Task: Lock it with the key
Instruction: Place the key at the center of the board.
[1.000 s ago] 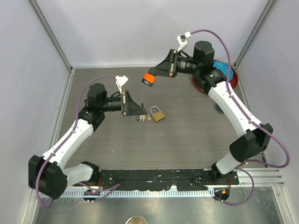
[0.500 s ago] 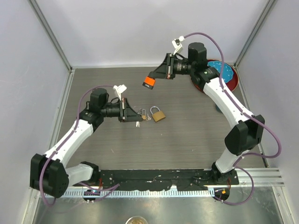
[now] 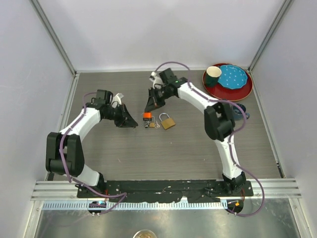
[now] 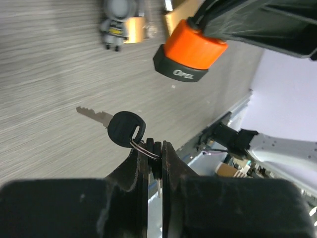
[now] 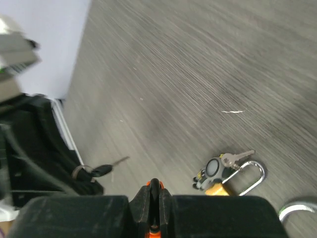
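Both arms have swung down toward the grey wood-grain tabletop (image 3: 198,148) since a second ago. The right hand (image 3: 148,112), then high near the back wall, now hangs just beside the left hand (image 3: 132,123).

The black-headed key (image 4: 124,128) hangs by its wire ring from the left hand, whose fingers (image 4: 134,166) are pressed together on that ring. Its toothed silver blade sticks out sideways, low over the tabletop; whether it touches I cannot tell.

Just ahead of the left hand and above the key is the orange cap with a black rim lettered OPEL (image 4: 190,47). It is pinched between the right hand's closed fingers (image 5: 89,215) and stands between the key and the locks.

Beyond the cap, farther from the left hand, three things lie bunched together:
- a small grey figure charm (image 4: 115,20)
- a small brass lock (image 5: 218,189) with a silver shackle
- a pair of silver keys (image 5: 237,157)

Just past these, on the side away from the left hand, sits the larger brass padlock (image 3: 169,123).

Well apart from both hands, at the far right corner, a red round tray (image 3: 246,90) carries a blue dotted plate (image 3: 233,76) and a green cup (image 3: 213,75).
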`<state>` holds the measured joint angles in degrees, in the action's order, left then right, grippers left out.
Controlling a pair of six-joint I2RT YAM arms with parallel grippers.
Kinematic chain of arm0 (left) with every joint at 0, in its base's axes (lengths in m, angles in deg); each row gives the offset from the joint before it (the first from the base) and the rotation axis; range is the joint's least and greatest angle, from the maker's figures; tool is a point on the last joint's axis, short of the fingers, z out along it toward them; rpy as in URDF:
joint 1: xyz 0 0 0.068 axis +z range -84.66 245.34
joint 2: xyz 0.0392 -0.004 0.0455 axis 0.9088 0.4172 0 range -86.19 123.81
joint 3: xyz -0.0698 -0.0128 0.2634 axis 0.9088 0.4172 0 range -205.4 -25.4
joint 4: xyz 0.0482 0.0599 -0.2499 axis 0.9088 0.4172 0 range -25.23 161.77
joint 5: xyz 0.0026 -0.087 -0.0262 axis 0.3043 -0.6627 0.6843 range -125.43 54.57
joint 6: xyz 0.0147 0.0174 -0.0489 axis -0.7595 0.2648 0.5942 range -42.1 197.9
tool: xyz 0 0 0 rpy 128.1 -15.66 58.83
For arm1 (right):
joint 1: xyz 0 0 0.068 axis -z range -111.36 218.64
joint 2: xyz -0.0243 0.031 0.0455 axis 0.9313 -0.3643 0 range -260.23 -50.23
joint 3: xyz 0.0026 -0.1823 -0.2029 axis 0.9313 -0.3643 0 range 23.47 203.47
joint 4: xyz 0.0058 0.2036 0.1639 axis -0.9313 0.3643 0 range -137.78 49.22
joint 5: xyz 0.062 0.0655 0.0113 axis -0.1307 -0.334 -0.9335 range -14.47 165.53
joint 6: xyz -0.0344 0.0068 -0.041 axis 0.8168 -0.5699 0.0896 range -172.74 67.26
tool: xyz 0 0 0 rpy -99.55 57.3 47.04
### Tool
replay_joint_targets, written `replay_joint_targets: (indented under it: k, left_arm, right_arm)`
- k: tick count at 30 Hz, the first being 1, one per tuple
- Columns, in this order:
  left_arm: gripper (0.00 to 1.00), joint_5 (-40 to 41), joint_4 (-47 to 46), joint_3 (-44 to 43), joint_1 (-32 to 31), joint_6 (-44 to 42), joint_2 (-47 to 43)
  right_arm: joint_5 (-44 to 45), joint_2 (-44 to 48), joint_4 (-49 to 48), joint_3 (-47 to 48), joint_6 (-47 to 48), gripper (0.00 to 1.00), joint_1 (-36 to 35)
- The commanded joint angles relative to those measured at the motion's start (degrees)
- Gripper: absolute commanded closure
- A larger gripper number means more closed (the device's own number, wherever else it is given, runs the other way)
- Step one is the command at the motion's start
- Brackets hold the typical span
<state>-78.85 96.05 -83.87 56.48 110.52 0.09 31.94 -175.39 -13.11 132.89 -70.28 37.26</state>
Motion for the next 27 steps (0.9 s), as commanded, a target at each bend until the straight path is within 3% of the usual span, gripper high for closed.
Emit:
replay_joint_targets:
  k: [1, 7, 17, 27]
  left_arm:
    - [1.00, 8.2, 6.0, -1.4, 2.1, -3.1, 0.6]
    - [1.00, 12.0, 2.8, -0.1, 4.1, -0.3, 1.9]
    - [1.00, 10.4, -1.0, -2.3, 4.1, -1.2, 10.4]
    - [0.99, 12.5, -1.1, -6.8, 4.0, -2.1, 15.7]
  right_arm:
    - [0.2, -5.0, 4.7, 10.3, 3.7, 0.98, -2.7]
    - [-0.8, -13.3, 4.0, 18.2, 2.5, 0.98, -4.2]
    - [-0.4, -16.6, -1.9, 16.9, -0.3, 0.98, -4.4]
    - [-0.4, -19.2, -3.5, 16.0, -1.1, 0.85, -4.7]
